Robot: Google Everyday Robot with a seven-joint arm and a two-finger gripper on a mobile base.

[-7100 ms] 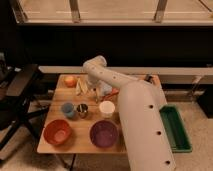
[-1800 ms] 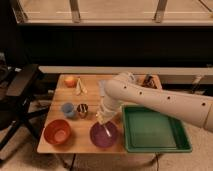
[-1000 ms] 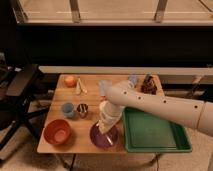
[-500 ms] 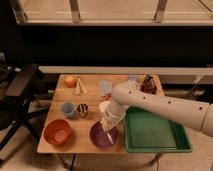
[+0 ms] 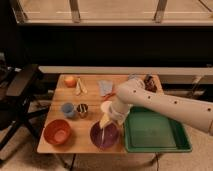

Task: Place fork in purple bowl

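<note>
The purple bowl [image 5: 104, 136] stands at the front edge of the wooden table [image 5: 92, 97], right of centre. My gripper [image 5: 105, 120] hangs just over the bowl's far rim, at the end of the white arm [image 5: 160, 106] that reaches in from the right. The fork [image 5: 102, 134] shows as a thin pale line running steeply down from the gripper into the bowl, its lower end near the bowl's bottom. The gripper is partly open at the fork's upper end.
An orange-red bowl [image 5: 58, 132] sits left of the purple one. Behind it stand a blue cup [image 5: 67, 109], a dark cup [image 5: 82, 109] and a white cup [image 5: 105, 105]. A green tray [image 5: 155, 134] adjoins on the right. A chair [image 5: 20, 95] is at the left.
The gripper has moved over to the purple bowl, rising a little, while the arm's elbow has drifted to the right. The fork points down into the bowl.
</note>
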